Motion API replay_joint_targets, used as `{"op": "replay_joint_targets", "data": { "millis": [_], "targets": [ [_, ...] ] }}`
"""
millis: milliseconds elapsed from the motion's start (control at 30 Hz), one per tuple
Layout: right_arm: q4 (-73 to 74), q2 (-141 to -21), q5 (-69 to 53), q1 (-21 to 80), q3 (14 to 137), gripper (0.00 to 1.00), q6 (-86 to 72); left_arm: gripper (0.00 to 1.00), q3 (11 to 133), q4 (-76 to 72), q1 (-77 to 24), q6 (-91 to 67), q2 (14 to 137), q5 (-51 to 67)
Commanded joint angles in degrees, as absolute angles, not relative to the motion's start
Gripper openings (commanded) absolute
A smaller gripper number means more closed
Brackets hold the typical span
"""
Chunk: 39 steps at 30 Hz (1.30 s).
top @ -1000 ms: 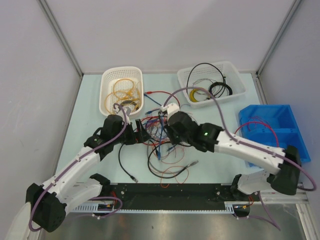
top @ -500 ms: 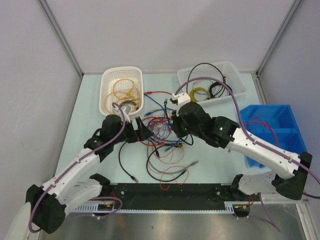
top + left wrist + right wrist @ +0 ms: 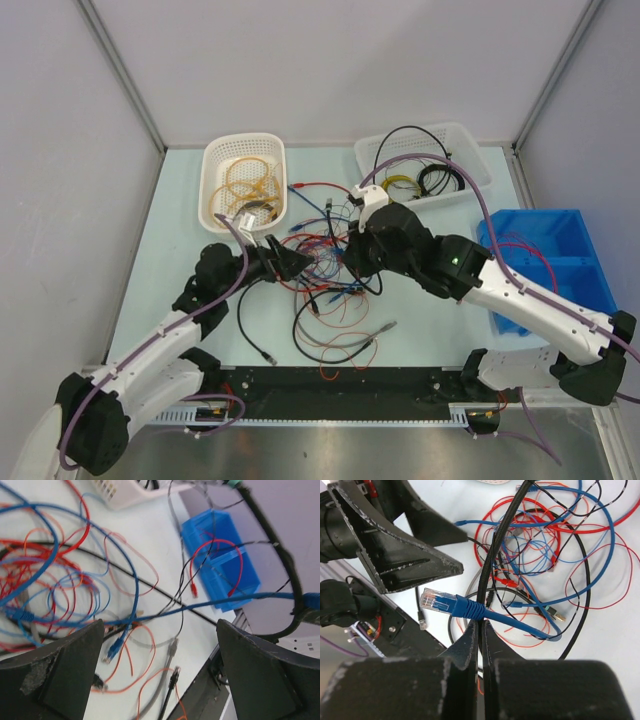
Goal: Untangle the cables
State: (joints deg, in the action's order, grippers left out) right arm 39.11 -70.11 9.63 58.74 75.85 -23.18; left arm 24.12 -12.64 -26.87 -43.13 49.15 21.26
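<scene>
The cables [image 3: 322, 275] lie as a tangle of red, blue, orange and black wires at the table's middle. My right gripper [image 3: 352, 262] is over the tangle's right side. In the right wrist view the gripper [image 3: 480, 623] is shut on a thick black cable [image 3: 492, 555], with a blue cable's clear plug lying across it just past the jaws. My left gripper [image 3: 292, 262] is open at the tangle's left edge. In the left wrist view its fingers [image 3: 55, 680] stand wide apart over loose orange, grey and black ends [image 3: 172, 652], holding nothing. The taut blue cable [image 3: 210, 605] crosses that view.
A white basket [image 3: 208, 175] with yellow-orange coils stands back left. A second white basket [image 3: 480, 160] with black and yellow cables stands back right. A blue bin [image 3: 590, 260] holding a red cable is at the right. A black rail [image 3: 340, 385] lines the near edge.
My right gripper has moved up with the black cable. My left gripper has shifted slightly right towards the tangle.
</scene>
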Motion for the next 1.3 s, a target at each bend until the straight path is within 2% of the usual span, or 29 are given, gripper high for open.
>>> {"op": "replay_joint_targets", "data": {
  "millis": [0,367,467,500,567,600,800,933,1033,1267],
  "targets": [
    [36.57,-68.03,6.08,58.62,76.82,0.00,-25.31,1.00,23.64,-29.34,-27.59,-42.72,50.18,21.54],
    [34.80,-66.97,1.85,59.15,76.82,0.00,-27.77,0.99,30.14,-39.19,-30.76,-39.11,62.66,24.17],
    [34.89,-66.62,2.11,59.24,76.73,0.00,-27.95,0.71,31.29,-42.79,-30.76,-39.99,65.91,26.62],
    [34.98,-66.53,2.20,59.24,76.82,0.00,-27.86,0.43,31.81,-43.32,-30.76,-40.60,66.96,27.24],
    [35.33,-66.18,2.55,59.15,76.73,0.00,-27.69,0.11,32.86,-41.50,-30.76,-40.61,67.76,27.16],
    [35.42,-66.09,2.98,59.15,76.73,0.00,-27.51,0.00,34.44,-39.40,-30.76,-40.08,67.85,26.64],
    [36.82,-63.29,3.96,57.66,76.82,0.00,-26.54,0.00,36.74,-23.84,-26.38,-41.65,63.55,23.38],
    [39.02,-59.17,4.48,55.29,76.82,0.00,-26.02,0.00,34.99,-14.34,-15.42,-44.64,57.76,23.99],
    [40.42,-55.74,4.75,53.27,76.73,0.00,-25.84,0.00,35.59,-6.98,-11.17,-43.42,55.20,22.08],
    [39.91,-50.55,3.87,50.10,76.82,0.00,-25.66,0.00,34.98,-6.41,-10.90,-44.74,58.00,24.59]
  ]
}}
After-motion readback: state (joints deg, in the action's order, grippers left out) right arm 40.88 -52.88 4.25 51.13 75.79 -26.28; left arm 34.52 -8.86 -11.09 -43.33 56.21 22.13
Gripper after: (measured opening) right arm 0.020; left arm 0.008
